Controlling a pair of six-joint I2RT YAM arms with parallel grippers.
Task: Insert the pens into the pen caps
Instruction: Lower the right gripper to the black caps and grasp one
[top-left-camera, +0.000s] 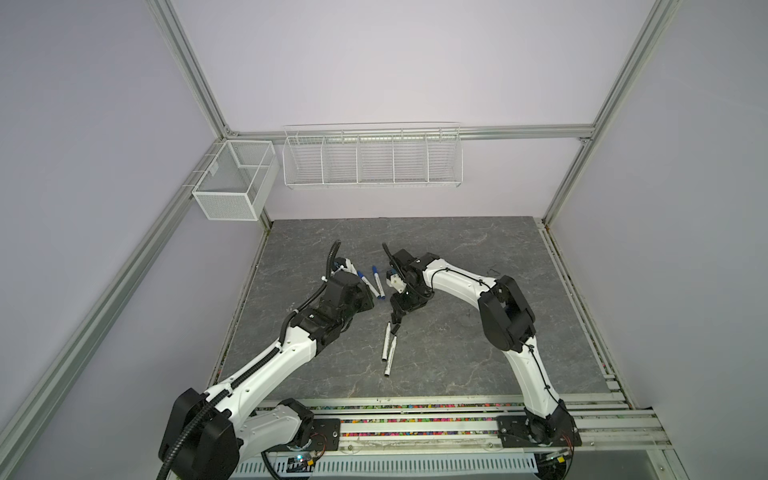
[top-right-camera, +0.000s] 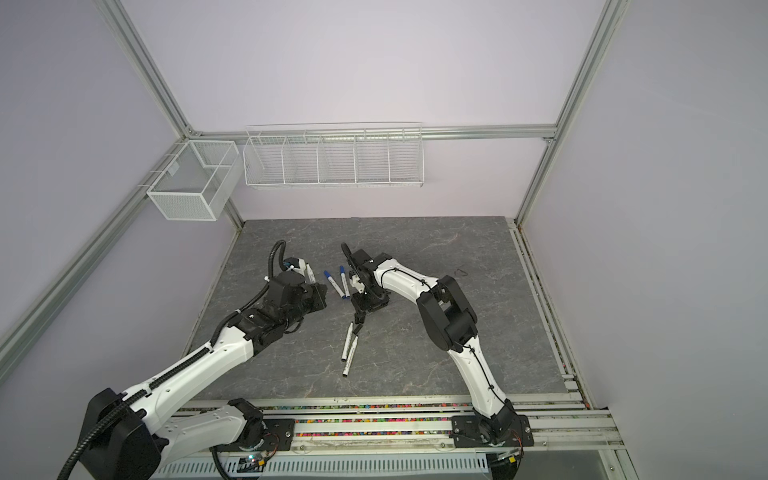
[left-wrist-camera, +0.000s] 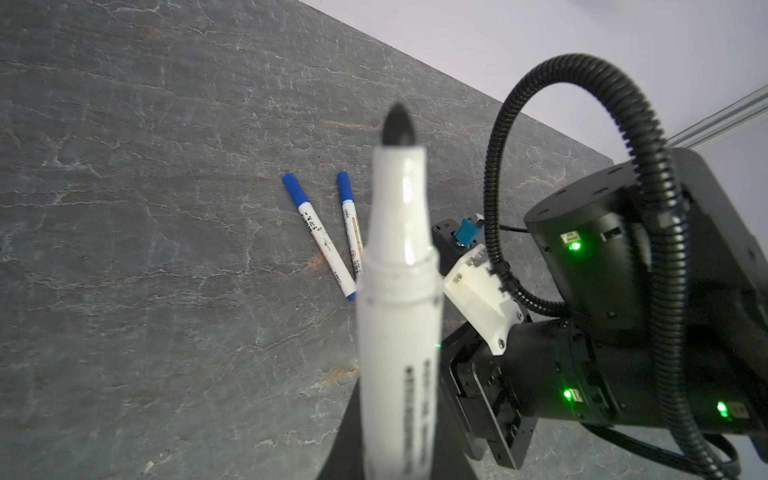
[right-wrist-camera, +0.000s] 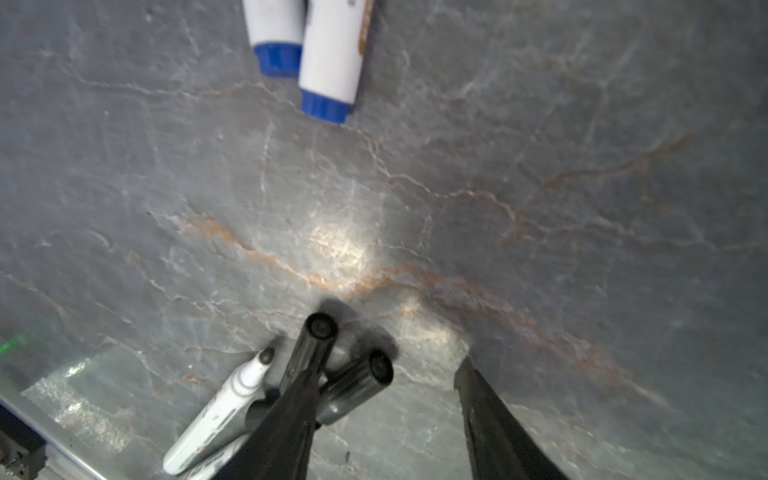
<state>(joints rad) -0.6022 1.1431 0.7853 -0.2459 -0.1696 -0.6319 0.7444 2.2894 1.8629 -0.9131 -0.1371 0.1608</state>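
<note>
Your L gripper (left-wrist-camera: 390, 415) is clamped on a bare blk pen (left-wrist-camera: 399, 291). The R gripper (right-wrist-camera: 384, 370) is half-open and empty, over the blk caps (right-wrist-camera: 316, 345). Straddle one cap only, avoiding the loose pens (right-wrist-camera: 224, 411) beside the caps.

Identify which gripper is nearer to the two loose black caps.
Right. The right gripper hangs directly over the black caps, fingers apart beside them; the left gripper, shut on an uncapped pen, stands off to their left.

grey marbled tabletop (top-left-camera: 457, 353) w/ white wire rack (top-left-camera: 372, 158) on rear rail, mesh basket (top-left-camera: 226, 195) at left corner.
</note>
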